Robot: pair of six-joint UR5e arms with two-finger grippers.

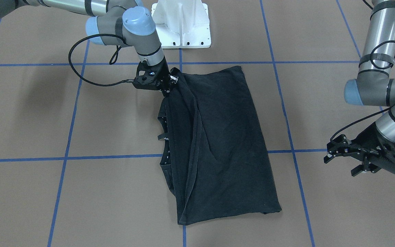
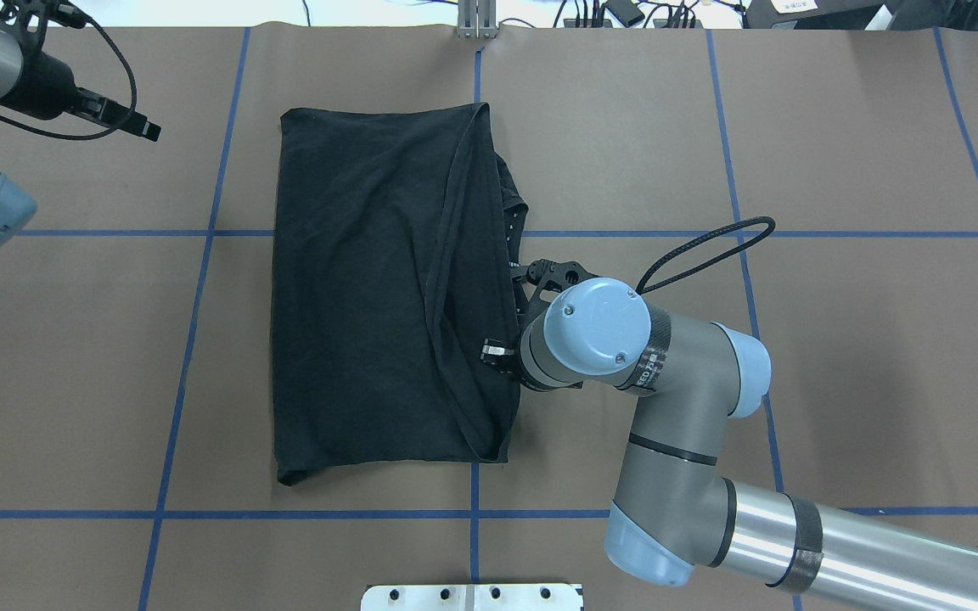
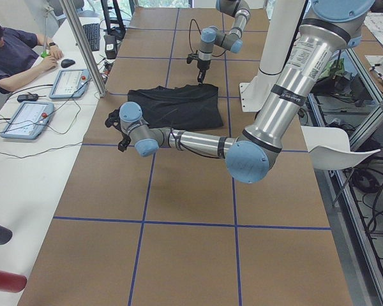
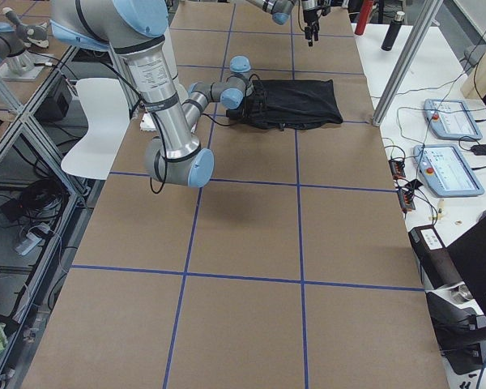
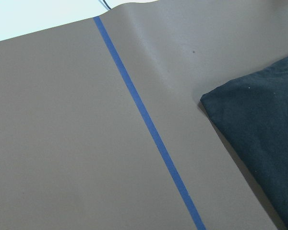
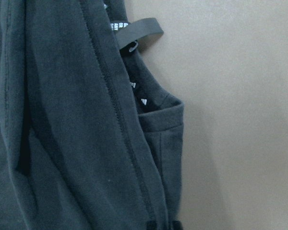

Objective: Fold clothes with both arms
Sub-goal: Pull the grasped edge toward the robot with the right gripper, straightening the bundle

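The stitched edge of the soft black cotton t-shirt (image 1: 225, 137) is being pinched by the black right gripper (image 1: 167, 90); the black left gripper (image 1: 342, 165) is being held spread wide.

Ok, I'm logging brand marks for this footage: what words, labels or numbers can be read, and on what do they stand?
Nothing reads in full.
Neck tape of the black cotton t-shirt: white letters, partly folded under and blurred, unreadable; small white triangles beside them.
Black band on the grey-and-silver right arm: white lettering, too small to read.
Silver tube of the left arm: dark lettering, too small to read.
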